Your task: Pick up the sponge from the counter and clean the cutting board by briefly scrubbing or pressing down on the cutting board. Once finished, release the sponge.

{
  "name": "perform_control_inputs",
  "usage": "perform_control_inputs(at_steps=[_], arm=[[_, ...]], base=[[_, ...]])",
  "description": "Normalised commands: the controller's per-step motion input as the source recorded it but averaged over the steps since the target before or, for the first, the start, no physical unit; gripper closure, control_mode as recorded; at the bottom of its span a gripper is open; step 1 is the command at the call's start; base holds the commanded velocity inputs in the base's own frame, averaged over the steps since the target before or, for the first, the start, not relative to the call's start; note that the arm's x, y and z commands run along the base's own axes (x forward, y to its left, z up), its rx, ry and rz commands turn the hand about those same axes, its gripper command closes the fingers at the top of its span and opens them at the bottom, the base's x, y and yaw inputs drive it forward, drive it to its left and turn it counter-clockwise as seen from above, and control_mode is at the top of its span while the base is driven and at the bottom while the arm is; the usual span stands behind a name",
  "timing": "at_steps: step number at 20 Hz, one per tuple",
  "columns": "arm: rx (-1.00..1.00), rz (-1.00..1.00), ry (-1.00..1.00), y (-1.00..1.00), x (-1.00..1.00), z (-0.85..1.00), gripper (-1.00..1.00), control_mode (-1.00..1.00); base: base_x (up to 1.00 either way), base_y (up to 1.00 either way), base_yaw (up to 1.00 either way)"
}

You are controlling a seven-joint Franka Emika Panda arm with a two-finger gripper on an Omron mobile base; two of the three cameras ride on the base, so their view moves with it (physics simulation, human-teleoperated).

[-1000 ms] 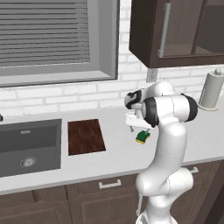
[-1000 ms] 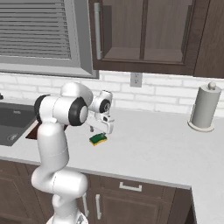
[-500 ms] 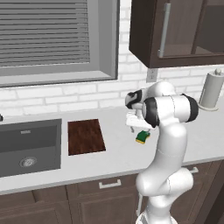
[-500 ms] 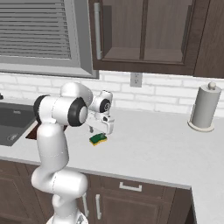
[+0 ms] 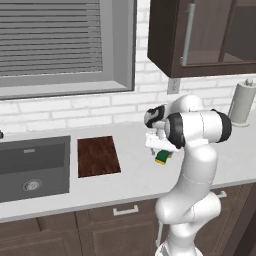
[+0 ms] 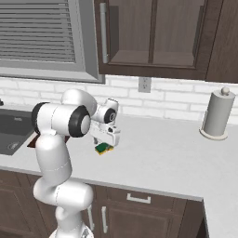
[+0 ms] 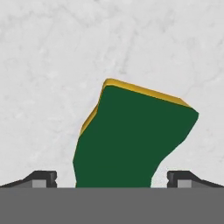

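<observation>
The sponge (image 5: 162,157) (image 6: 104,148), a small block with a green top over yellow, lies on the light counter (image 5: 130,180) (image 6: 158,158). My gripper (image 5: 159,151) (image 6: 106,142) hangs just above it, pointing down. In the hand view the sponge (image 7: 131,140) sits between the two fingertips (image 7: 41,178), which stand wide apart on either side without touching it, so my gripper (image 7: 112,178) is open and holds nothing. The cutting board (image 5: 98,156), a dark reddish-brown slab, lies flat on the counter to the sponge's left, beside the sink.
A dark recessed sink (image 5: 30,165) lies left of the board. A paper towel roll (image 5: 241,102) (image 6: 216,114) stands at the back right by the brick wall. Dark upper cabinets (image 6: 148,37) hang above the counter.
The hand has come down slightly toward the sponge. Its jaws stay wide apart, and the sponge and board have not moved.
</observation>
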Motion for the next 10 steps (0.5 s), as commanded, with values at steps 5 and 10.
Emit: perform_control_inputs(at_steps=[5, 10], arm=[[0.00, 0.00, 0.00, 0.00, 0.04, -0.16, -1.00, -1.00], [0.00, 0.00, 0.00, 0.00, 0.00, -0.16, -1.00, -1.00]], base=[[0.00, 0.00, 0.00], [0.00, 0.00, 0.00]])
